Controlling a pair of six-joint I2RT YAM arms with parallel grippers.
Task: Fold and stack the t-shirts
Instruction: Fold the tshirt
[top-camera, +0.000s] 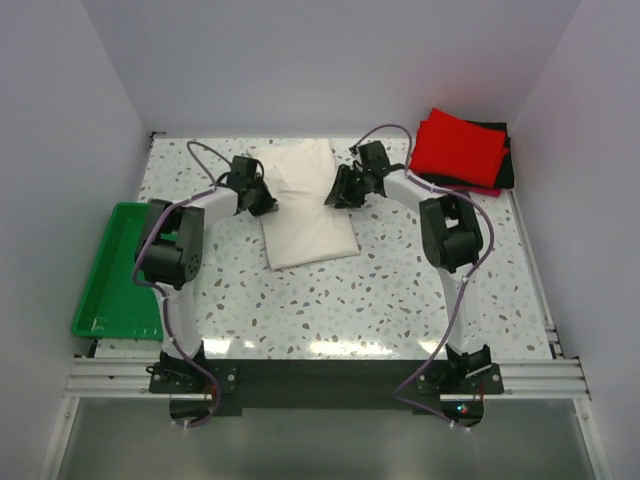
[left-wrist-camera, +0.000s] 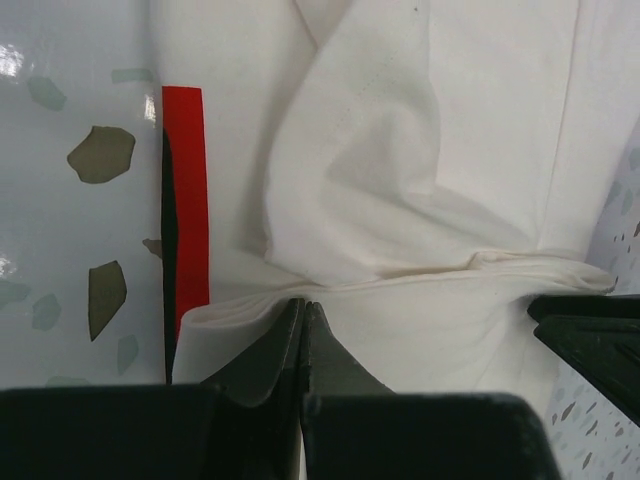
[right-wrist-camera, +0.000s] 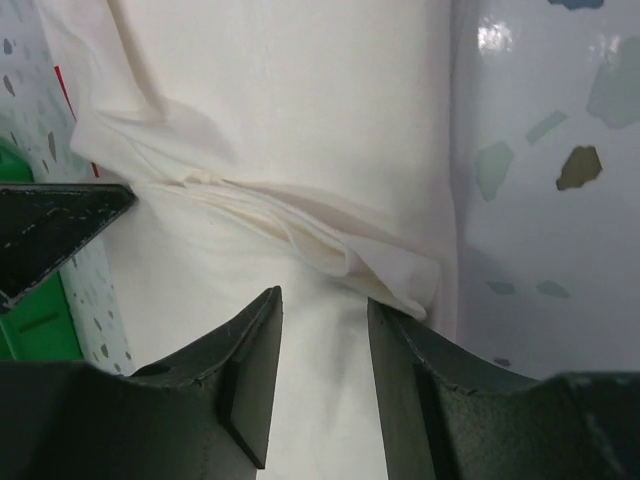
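Folding under way at the far middle of the speckled table (top-camera: 400, 290): the cream-white t-shirt (top-camera: 300, 215) lies as a long, narrow strip running near to far, its sides already turned in and a thin red edge stripe (left-wrist-camera: 185, 200) showing along its left border. The left gripper (left-wrist-camera: 303, 312) sits at the strip's left edge with its jaws pressed fully together. The wrist view suggests they pinch the lip of a crosswise fold, where a flap of cloth rises toward the tips. Directly opposite, at the right edge, the right gripper (right-wrist-camera: 322, 325) holds its jaws about half apart over the same creased ridge, with cloth beneath them but nothing caught between. In the far right corner the folded red t-shirt (top-camera: 458, 148) lies on top of the black t-shirt (top-camera: 503, 165), well apart from the work. A green tray (top-camera: 112, 270) sits at the table's left edge. The step appears to be halving the strip along its length, with only one side secured so far. The next move likely calls for the right jaws to settle over the fold's lip and close, so both arms can raise the edge level and carry it across together. Lifting with one corner free would probably skew the fold.
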